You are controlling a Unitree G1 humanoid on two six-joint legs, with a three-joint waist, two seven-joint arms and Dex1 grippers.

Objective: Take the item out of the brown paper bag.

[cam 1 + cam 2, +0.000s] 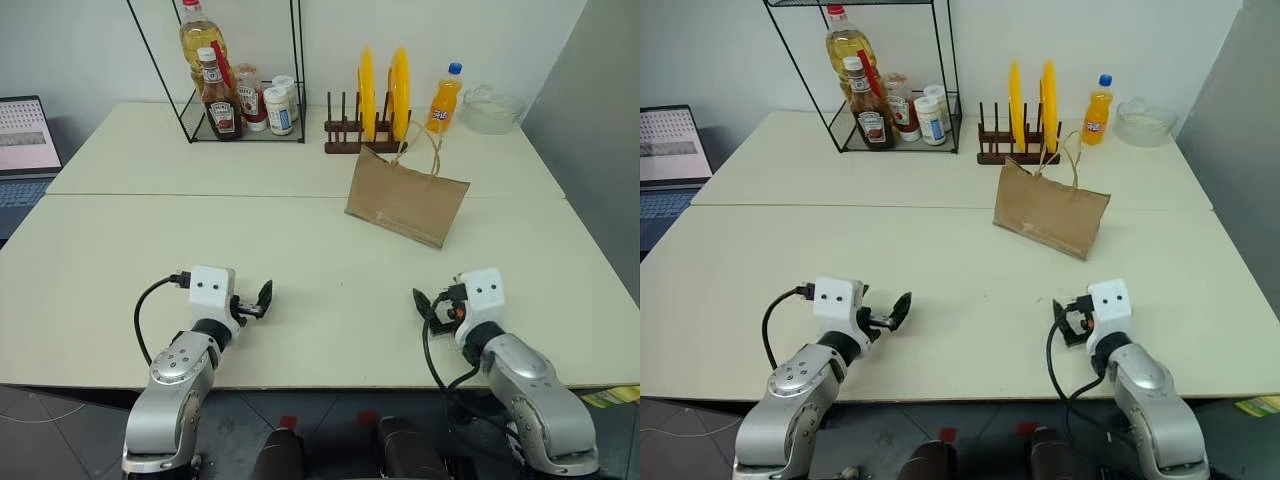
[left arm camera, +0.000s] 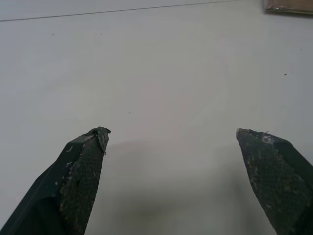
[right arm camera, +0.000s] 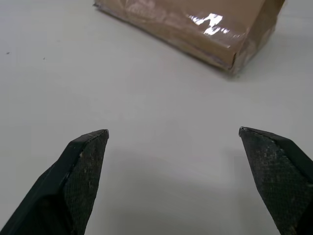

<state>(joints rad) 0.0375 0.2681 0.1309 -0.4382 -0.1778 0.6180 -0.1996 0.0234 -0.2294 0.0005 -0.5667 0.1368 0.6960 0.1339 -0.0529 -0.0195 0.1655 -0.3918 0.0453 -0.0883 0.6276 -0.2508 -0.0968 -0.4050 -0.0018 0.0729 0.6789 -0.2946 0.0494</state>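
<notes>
Paper is light: your empty, spread left fingers point(image 1: 262, 297) and right fingers point(image 1: 424, 303) may shove the brown paper bag point(image 1: 405, 198) across the tabletop point(image 1: 150, 240).

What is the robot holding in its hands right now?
Nothing. The left gripper and the right gripper are both open over the table, apart from the brown paper bag.

The left gripper point(image 2: 171, 137) hangs over the pale table point(image 2: 156, 63) with its two black fingers point(image 2: 80, 171) spread wide, a brown corner of the paper bag point(image 2: 288, 6) beyond.
</notes>
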